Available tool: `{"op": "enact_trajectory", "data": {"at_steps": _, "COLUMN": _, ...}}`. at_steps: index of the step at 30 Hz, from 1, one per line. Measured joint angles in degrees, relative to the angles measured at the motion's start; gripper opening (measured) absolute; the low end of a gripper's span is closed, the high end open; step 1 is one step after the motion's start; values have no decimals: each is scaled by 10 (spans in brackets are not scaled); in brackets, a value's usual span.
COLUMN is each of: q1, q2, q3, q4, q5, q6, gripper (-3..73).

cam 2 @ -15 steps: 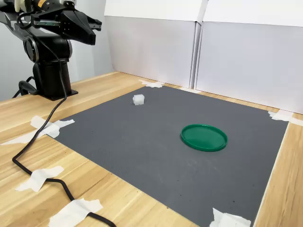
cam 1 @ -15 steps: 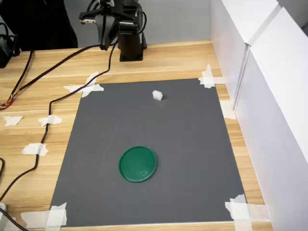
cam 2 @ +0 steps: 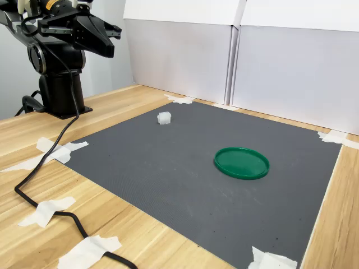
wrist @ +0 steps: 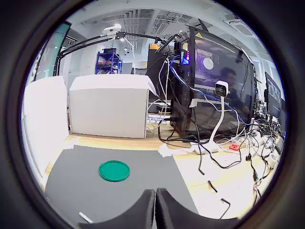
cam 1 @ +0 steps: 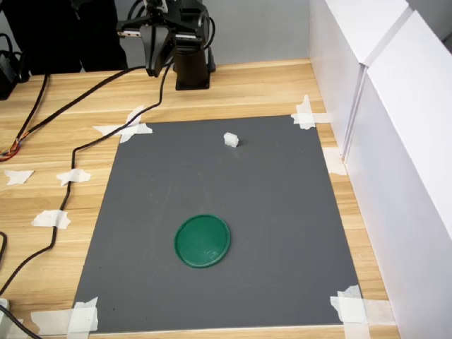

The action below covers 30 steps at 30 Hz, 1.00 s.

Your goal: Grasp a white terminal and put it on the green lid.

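Glossy plastic green lid (cam 2: 242,163), matt textured grey mat (cam 2: 168,168), wood-grain tabletop (cam 2: 33,185)

I see a lab: a computer rack (wrist: 209,86) trailing cables (wrist: 224,152), white screening boards (cam 2: 291,67) at three o'clock, taped mat (cam 1: 226,226).

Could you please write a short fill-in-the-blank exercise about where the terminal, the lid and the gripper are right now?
1. The white terminal lies on the ____ mat.
2. The green lid has ____ on top of it.
3. The gripper hangs above the ____ tabletop, clear of the mat.
4. In the wrist view its fingers are ____.

Missing words: grey; nothing; wooden; closed
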<state>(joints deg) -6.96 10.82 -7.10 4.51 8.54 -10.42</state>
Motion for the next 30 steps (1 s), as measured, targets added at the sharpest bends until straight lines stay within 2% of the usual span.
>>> {"op": "enact_trajectory", "data": {"at_steps": 26, "q1": 2, "q2": -2, "q3": 0, "q4": 0, "q5": -1, "q6": 0, "gripper": -16}}
{"op": "enact_trajectory", "data": {"at_steps": 30, "q1": 2, "q2": -2, "q3": 0, "q4": 10, "q5": 0, "q6": 1, "gripper": -16}}
